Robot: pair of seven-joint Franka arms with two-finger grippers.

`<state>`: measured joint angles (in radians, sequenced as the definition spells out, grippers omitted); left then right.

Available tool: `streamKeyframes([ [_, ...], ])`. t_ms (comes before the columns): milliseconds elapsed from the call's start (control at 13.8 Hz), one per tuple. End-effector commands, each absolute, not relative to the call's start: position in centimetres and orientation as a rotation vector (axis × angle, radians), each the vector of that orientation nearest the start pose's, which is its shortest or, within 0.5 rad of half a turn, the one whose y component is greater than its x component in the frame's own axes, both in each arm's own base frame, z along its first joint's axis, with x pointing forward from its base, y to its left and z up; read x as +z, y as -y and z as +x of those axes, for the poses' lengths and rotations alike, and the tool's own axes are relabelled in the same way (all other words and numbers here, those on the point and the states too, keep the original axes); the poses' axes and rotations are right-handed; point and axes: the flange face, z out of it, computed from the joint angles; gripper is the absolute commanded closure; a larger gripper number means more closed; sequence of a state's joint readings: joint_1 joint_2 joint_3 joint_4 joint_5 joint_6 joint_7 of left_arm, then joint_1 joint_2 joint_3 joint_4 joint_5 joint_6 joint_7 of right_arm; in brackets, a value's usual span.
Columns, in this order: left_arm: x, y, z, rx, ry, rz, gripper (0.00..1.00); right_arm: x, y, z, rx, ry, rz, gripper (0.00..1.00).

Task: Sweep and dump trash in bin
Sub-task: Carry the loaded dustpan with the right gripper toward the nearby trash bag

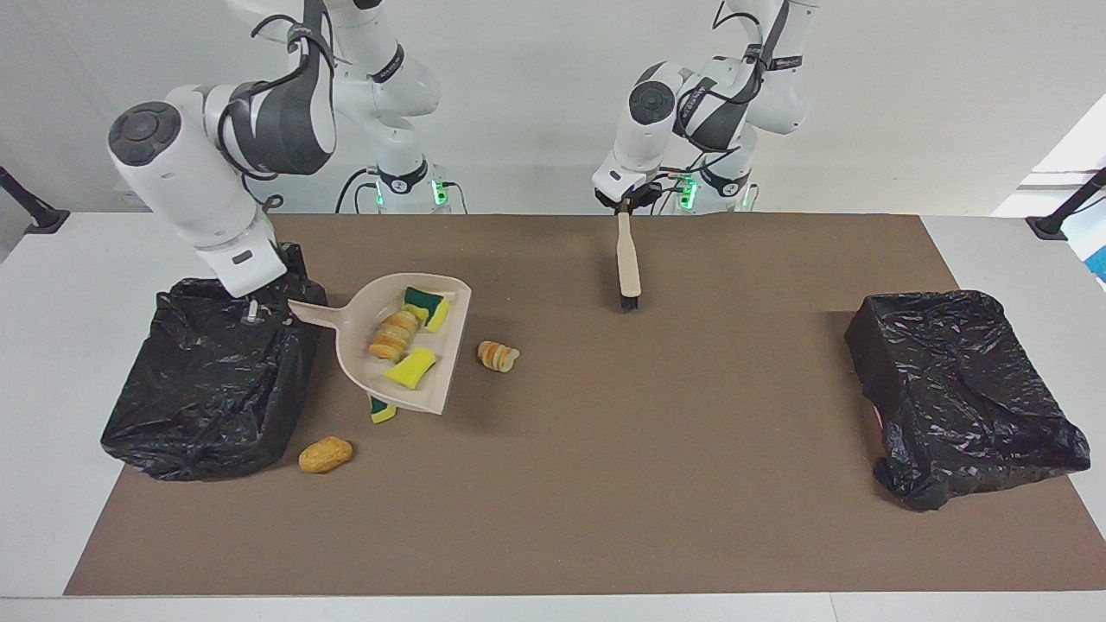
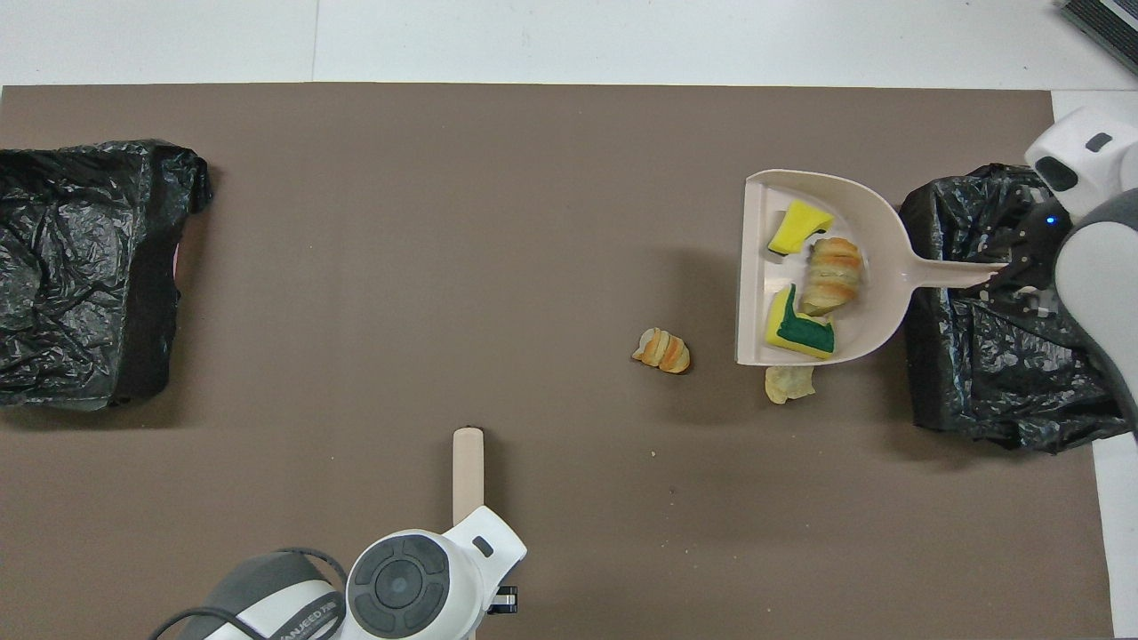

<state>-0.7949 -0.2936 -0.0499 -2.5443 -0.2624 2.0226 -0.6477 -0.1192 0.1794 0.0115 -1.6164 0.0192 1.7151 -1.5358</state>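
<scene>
— Where do the 2 arms stand?

— The right arm bends out toward its own end of the table; the right gripper (image 1: 252, 313) hangs over the black-lined bin (image 1: 207, 380) there, fingers pinched on the handle of the beige dustpan (image 1: 406, 341), which is raised and tilted above the mat. The left arm is drawn in close to its base, its left gripper (image 1: 624, 207) clamped on the top of the beige-handled brush (image 1: 628, 263), which hangs bristles down over the mat.

— And the trash?

— 3 pieces ride in the pan: a yellow-and-green sponge scrap (image 2: 800, 327), a croissant-like pastry (image 2: 831, 274) and a yellow sponge scrap (image 2: 797, 228). On the mat lie a striped pastry lump (image 1: 498, 355), a tan bread lump (image 1: 326, 454), a green-and-yellow scrap (image 1: 381, 409) peeking from under the pan's edge, and a pale flaky piece (image 2: 787, 382) seen only from overhead.

— Any writing?

— A band on the left arm carries lettering, too small to read surely.

— The surroundings?

— A brown mat (image 1: 605, 484) on a white table, a second black-bagged bin (image 1: 959, 397) at the left arm's end, a plain white wall.
</scene>
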Motion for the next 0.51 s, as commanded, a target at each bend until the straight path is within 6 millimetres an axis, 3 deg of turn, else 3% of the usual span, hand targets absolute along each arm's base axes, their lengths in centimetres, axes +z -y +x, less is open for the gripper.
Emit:
streamKeyframes([
  [0,35.5,31.1,23.4,0.457,-0.079,-3.145,1.00,52.1,11.8,59.3,0.059,2.063,-2.264,1.00],
  [217,35.4,31.1,23.4,0.459,-0.080,-3.145,1.00,52.3,19.3,57.5,0.112,2.117,-2.259,1.00],
  [434,35.4,31.2,23.2,0.484,-0.059,-3.156,1.00,52.8,24.7,56.3,0.272,2.196,-2.317,1.00],
])
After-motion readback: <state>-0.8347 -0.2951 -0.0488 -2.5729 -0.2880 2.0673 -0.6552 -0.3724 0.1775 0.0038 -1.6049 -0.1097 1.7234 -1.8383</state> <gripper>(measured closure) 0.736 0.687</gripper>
